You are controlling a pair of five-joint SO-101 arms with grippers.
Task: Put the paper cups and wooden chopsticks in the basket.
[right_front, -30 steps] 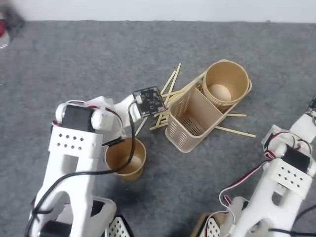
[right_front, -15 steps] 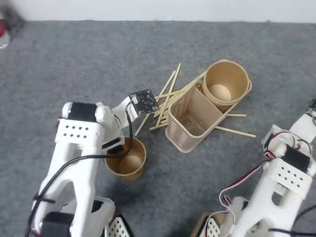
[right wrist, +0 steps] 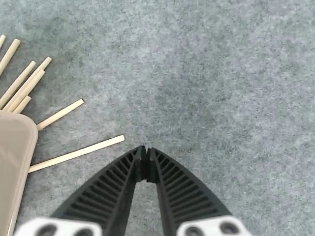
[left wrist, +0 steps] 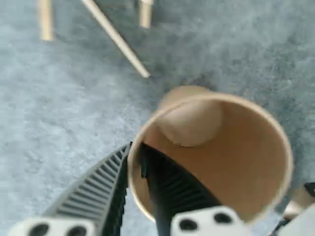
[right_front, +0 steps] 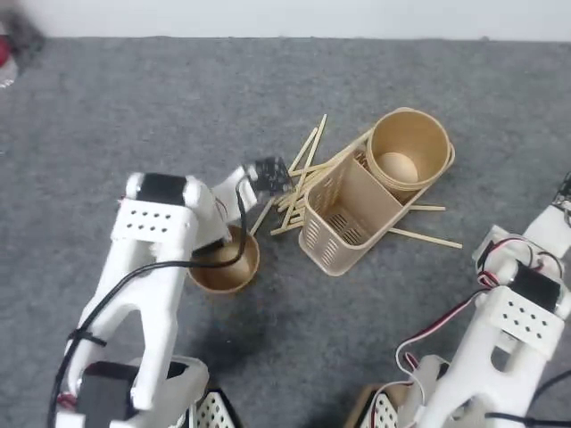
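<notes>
Your left gripper is pinched on the rim of the loose paper cup, just beside the basket, so next lift it and carry it over the basket's open mouth.

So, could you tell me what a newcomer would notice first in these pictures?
The left end effector pinches the rim of a paper cup, one finger inside it. Beside it lies the basket, a second paper cup at its far end, wooden chopsticks scattered around.
</notes>
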